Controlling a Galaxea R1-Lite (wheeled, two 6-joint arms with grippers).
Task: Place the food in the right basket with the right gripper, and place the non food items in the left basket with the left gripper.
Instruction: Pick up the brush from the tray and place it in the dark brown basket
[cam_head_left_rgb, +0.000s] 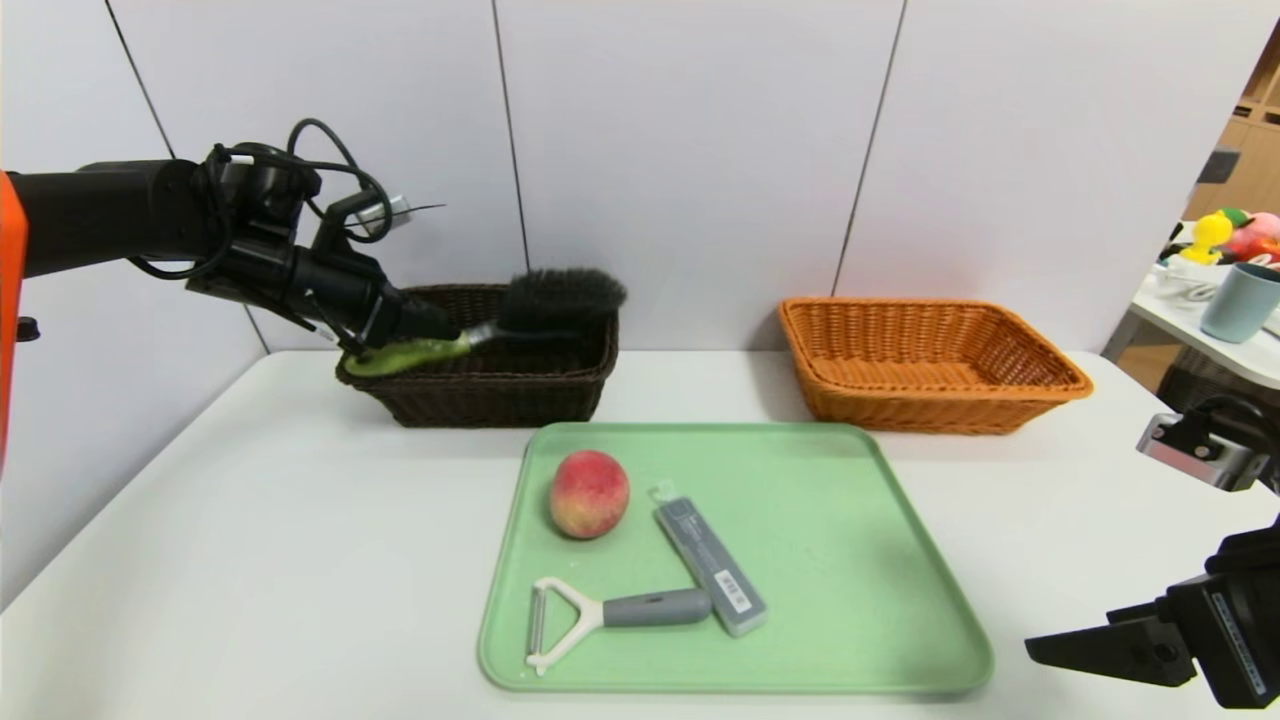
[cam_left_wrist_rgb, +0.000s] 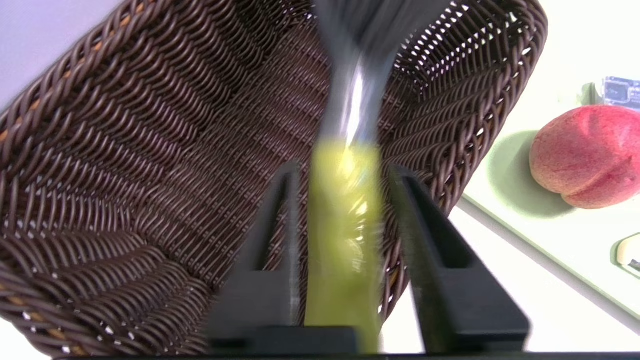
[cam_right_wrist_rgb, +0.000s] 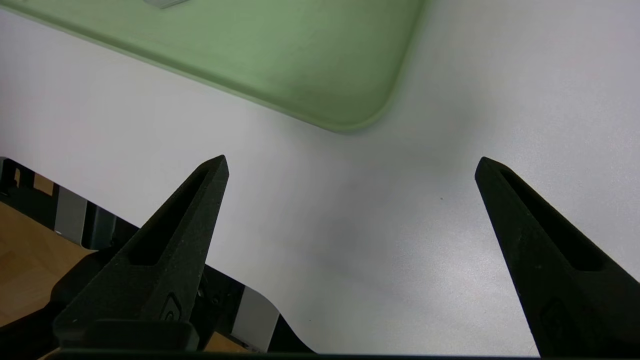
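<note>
Item: brush (cam_left_wrist_rgb: 345, 225), green handle between my left gripper (cam_left_wrist_rgb: 345, 172) fingers, jaws slightly parted, gaps both sides, over left basket (cam_left_wrist_rgb: 125, 165). Right gripper (cam_right_wrist_rgb: 350, 165): spread wide, empty.

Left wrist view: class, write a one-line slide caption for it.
Left pincer, jaws parted, flanks the brush and its green handle over the dark brown basket; a peach sits on the tray beyond.

Two baskets, one dark brown (cam_head_left_rgb: 490, 385) and one orange (cam_head_left_rgb: 930, 365). One green tray (cam_head_left_rgb: 850, 520). One peach (cam_head_left_rgb: 589, 493), one brush (cam_head_left_rgb: 520, 315), one peeler (cam_head_left_rgb: 600, 615), one grey case (cam_head_left_rgb: 712, 567).
</note>
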